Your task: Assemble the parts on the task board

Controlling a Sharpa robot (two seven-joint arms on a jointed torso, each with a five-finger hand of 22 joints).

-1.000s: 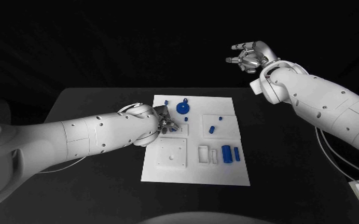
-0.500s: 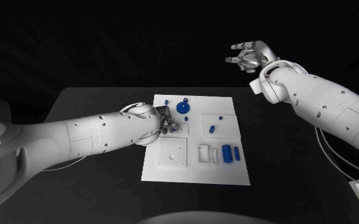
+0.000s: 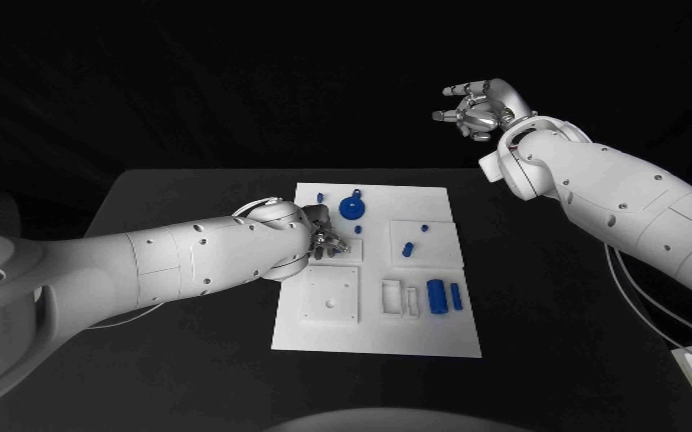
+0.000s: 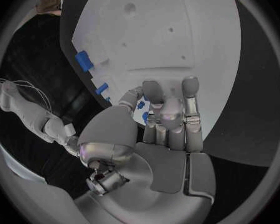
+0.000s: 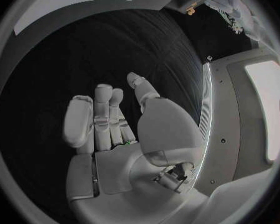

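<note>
Fingers [image 4: 171, 115] of left hand [image 3: 320, 240] over task board [image 3: 325, 340].

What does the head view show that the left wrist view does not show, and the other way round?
Head view alone: the right robot hand raised high beyond the table, holding nothing, and the blue disc-shaped part on the task board. Left wrist view alone: the inner side of the left robot hand, fingers held together over the board with no part seen in them. Both: the white board and blue parts on it.
</note>
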